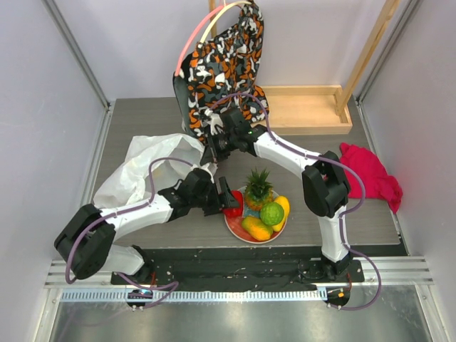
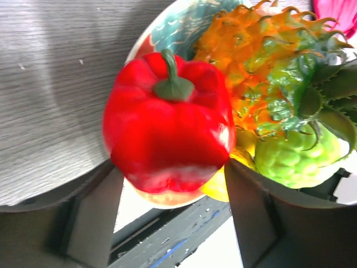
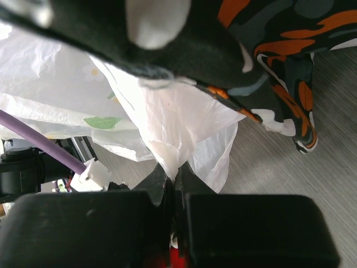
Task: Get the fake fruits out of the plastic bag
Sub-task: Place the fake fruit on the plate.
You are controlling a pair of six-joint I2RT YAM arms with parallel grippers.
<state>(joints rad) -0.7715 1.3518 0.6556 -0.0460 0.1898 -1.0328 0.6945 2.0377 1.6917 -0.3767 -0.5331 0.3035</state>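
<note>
My left gripper (image 1: 222, 201) (image 2: 172, 167) is open around a glossy red pepper (image 1: 233, 203) (image 2: 170, 125) at the left rim of the floral plate (image 1: 239, 234) (image 2: 162, 25). On the plate lie a pineapple (image 1: 258, 191) (image 2: 251, 61), a bumpy green fruit (image 1: 271, 213) (image 2: 290, 159) and yellow pieces (image 1: 258, 229). My right gripper (image 1: 212, 155) (image 3: 174, 170) is shut on a pinched fold of the translucent white plastic bag (image 1: 139, 174) (image 3: 173, 123), lifting its edge behind the plate. The inside of the bag is hidden.
An orange-black-white patterned cloth bag (image 1: 221, 64) (image 3: 279, 67) stands at the back, just behind my right gripper. A wooden tray (image 1: 306, 107) lies at the back right. A red cloth (image 1: 370, 174) lies at the right edge. The arm bases sit on the black rail (image 1: 235, 271).
</note>
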